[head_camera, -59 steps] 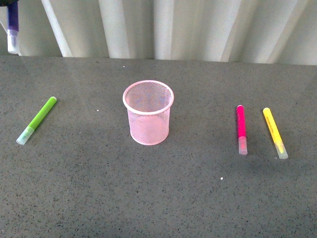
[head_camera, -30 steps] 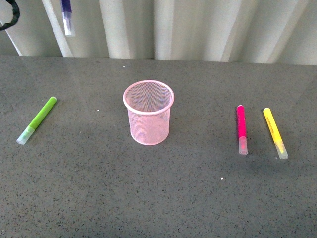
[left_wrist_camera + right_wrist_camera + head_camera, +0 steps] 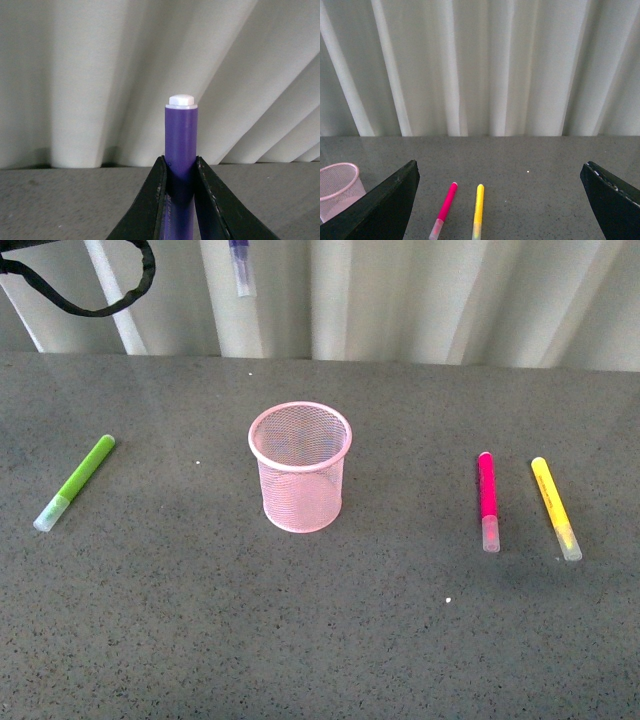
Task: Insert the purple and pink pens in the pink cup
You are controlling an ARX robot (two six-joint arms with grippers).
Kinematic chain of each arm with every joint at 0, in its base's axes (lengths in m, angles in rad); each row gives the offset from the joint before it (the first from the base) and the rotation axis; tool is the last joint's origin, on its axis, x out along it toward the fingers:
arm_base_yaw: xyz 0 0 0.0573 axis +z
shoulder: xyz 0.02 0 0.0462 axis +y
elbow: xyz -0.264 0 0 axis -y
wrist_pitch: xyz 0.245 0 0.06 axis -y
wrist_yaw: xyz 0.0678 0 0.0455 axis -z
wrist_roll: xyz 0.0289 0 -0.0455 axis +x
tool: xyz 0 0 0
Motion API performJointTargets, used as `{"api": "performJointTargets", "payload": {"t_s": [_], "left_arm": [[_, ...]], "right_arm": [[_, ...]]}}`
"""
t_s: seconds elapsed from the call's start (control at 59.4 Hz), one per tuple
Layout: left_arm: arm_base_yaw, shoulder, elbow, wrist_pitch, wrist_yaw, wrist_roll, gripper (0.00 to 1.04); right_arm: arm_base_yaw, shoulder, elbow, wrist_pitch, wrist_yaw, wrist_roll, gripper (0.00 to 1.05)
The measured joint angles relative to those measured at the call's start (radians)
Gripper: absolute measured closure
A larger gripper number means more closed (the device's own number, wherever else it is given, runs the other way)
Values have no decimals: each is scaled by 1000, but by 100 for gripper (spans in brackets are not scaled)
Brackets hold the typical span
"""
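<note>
One purple pen [image 3: 240,268] hangs cap-down, pinched by the left claw [image 3: 180,167], high enough to clear the cup [image 3: 300,502]; right claw [image 3: 500,168] gapes empty.

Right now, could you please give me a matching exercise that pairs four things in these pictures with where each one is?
Things:
1. purple pen
2. pink pen
3. green marker
4. cup

Places:
A. lies on the table left of the cup
B. stands upright mid-table, empty
C. clamped in the left gripper, off the table
D. lies between the cup and the yellow marker

Pairs: 1-C, 2-D, 3-A, 4-B.
</note>
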Motion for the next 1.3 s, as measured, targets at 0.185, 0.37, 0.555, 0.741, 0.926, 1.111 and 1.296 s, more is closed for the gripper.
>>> {"api": "performJointTargets", "payload": {"t_s": [0.185,0.37,0.555,0.741,0.926,1.111,1.296], "left_arm": [[-26,0,-67,94,-45,-27,92],[-41,14,-108,157,-94,-80,92],[-79,57,-109,196,-117,-126,92],[-119,95,-110,218,-130,-148,92],[-128,99,-150,270,-151,-163,92],[-132,108,-191,315,-171,-179,92],[-143,132,-195,338,-184,-190,92]], "right_arm": [[0,0,0,0,0,0,7],[0,0,0,0,0,0,7],[0,0,0,0,0,0,7],[0,0,0,0,0,0,7],[0,0,0,0,0,0,7],[0,0,0,0,0,0,7],[0,0,0,0,0,0,7]]}}
